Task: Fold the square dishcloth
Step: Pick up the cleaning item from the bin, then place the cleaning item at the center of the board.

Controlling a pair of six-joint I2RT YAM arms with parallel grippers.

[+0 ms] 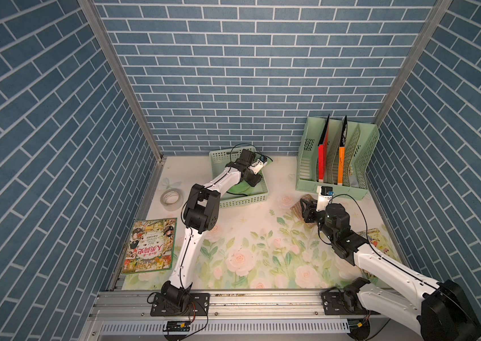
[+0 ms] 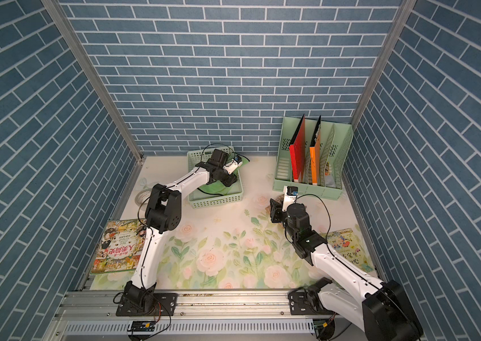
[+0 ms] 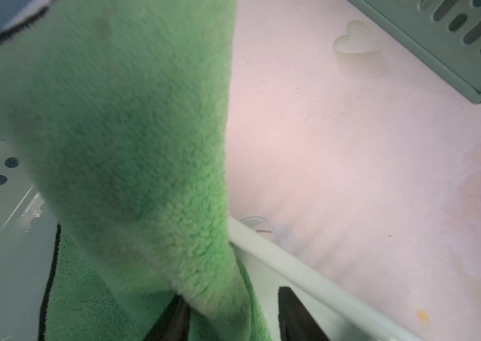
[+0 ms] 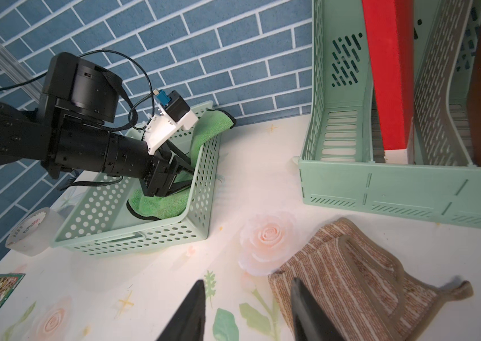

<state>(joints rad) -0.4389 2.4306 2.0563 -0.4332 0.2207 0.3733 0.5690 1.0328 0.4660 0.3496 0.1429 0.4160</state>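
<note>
Left jaws parted astride the green dishcloth (image 4: pixel 159 206) in the basket (image 4: pixel 132 236), likely to lift it out for folding; right jaws released, empty, by the striped cloth (image 4: pixel 351 265).

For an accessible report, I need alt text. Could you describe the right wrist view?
The left fingers reach into a mint basket, spread at a green cloth that drapes over its right rim. Nearer, the right fingers stand open at the edge of a striped cloth on the floral table, with a file rack behind.
</note>
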